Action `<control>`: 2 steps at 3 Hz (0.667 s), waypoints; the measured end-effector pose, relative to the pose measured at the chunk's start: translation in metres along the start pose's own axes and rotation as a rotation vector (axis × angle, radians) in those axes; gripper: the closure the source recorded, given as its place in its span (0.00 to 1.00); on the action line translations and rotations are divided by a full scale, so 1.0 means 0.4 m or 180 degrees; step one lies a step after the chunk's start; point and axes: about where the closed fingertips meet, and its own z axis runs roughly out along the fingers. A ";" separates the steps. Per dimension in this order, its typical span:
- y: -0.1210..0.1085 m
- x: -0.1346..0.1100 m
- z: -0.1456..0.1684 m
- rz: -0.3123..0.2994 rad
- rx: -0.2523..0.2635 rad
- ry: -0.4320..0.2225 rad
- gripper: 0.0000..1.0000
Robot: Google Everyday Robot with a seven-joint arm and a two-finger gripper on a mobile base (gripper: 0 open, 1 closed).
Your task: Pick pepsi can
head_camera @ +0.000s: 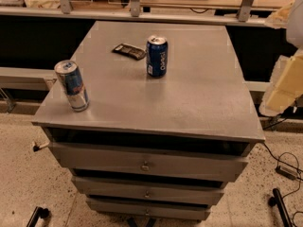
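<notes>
Gripper sits at the right edge of view, just off the tabletop; it is fully open. Pepsi can stands upright, long axis vertical, well apart to the gripper's left and slightly farther back.

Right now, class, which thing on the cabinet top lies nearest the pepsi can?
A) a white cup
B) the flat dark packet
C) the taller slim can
B: the flat dark packet lies just left of the pepsi can; the taller slim can stands near the left edge, and the claw hangs at the picture's right edge.
</notes>
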 end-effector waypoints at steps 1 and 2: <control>0.000 0.000 -0.001 0.0000 0.0003 -0.0001 0.00; -0.057 -0.036 0.036 0.0014 0.0045 -0.0242 0.00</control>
